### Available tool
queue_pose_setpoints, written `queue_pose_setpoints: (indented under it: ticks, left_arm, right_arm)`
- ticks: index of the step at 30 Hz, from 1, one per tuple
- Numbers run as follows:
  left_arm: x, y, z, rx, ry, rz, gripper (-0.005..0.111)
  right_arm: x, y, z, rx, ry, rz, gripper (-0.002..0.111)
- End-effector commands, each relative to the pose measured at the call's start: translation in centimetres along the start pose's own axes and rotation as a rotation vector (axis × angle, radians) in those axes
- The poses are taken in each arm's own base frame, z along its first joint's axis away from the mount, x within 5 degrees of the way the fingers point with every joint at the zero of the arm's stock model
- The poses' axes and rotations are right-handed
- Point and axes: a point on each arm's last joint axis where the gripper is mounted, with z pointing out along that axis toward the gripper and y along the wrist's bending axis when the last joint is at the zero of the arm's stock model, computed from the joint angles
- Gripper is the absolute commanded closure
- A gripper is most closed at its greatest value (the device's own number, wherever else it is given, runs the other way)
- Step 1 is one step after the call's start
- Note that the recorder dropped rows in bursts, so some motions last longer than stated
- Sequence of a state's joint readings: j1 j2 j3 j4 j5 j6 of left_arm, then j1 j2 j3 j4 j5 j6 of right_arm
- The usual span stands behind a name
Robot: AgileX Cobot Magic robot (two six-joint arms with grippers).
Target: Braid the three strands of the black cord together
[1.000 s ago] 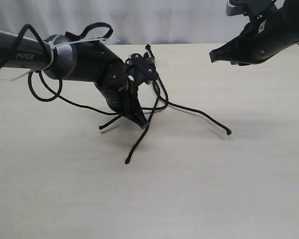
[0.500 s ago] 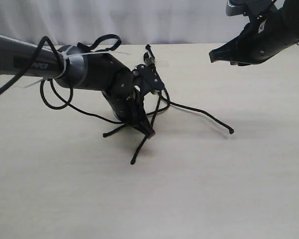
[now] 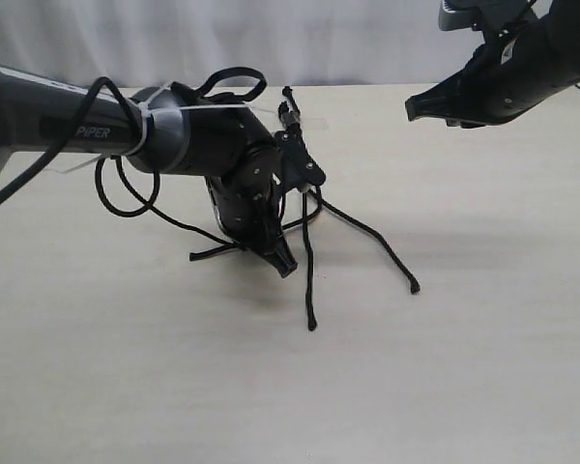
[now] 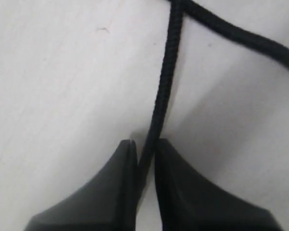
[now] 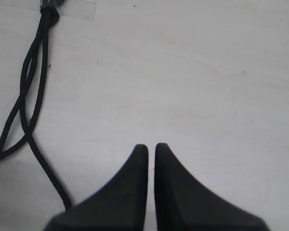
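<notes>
Here, a pale matte tabletop [image 3: 483, 338] fronts a white curtain [image 3: 348, 39]; the thin black braided cord [image 3: 288, 102], knotted at far centre, splays three strands [image 3: 308, 271] nearward. Left wrist: the left gripper [image 4: 144, 144] has one woven strand [image 4: 164, 96] loose between two parted fingers. Right wrist: the right gripper [image 5: 151, 147] has tapered fingers nearly meeting, holding nothing.

The left arm [image 3: 184, 145] hangs low over the cord [image 3: 290, 108], barring approach from that side; right of the splayed strands [image 3: 307, 261], the bench [image 3: 493, 367] lies open.
</notes>
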State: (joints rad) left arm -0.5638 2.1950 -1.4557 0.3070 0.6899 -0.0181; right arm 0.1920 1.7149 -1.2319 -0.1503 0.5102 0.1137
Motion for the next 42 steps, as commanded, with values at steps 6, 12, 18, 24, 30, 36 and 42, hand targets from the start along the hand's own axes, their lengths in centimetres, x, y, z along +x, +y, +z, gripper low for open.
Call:
queue_pose_setpoints:
  ticks: [6, 12, 18, 24, 30, 36, 42]
  left_arm:
    - [-0.2, 0.1, -0.1, 0.009, -0.049, -0.022, 0.083]
    - [-0.2, 0.2, -0.2, 0.009, -0.05, -0.023, 0.071]
    - [-1.3, 1.7, -5.8, -0.026, -0.191, -0.043, 0.072]
    - [-0.2, 4.6, -13.7, -0.081, -0.385, -0.086, 0.105]
    - [3.3, 6.7, -18.5, -0.119, -0.599, -0.171, 0.107]
    - [8.3, 7.4, -22.1, -0.165, -0.844, -0.272, 0.107]
    - [13.2, 6.8, -24.2, -0.226, -1.042, -0.291, 0.107]
  right_arm:
    - [-0.1, -0.2, -0.3, -0.001, -0.012, 0.013, 0.104]
    - [-0.1, -0.2, -0.3, -0.001, -0.012, 0.013, 0.104]
    - [0.1, -0.1, -0.3, -0.001, 0.009, 0.013, 0.104]
    - [0.2, 0.0, -0.3, -0.019, 0.024, 0.029, 0.104]
    - [0.1, 0.7, -0.6, -0.091, 0.019, 0.005, 0.104]
    - [0.2, 0.7, -3.6, -0.116, -0.04, 0.004, 0.104]
    - [2.0, 0.4, -7.8, -0.111, -0.255, 0.047, 0.104]
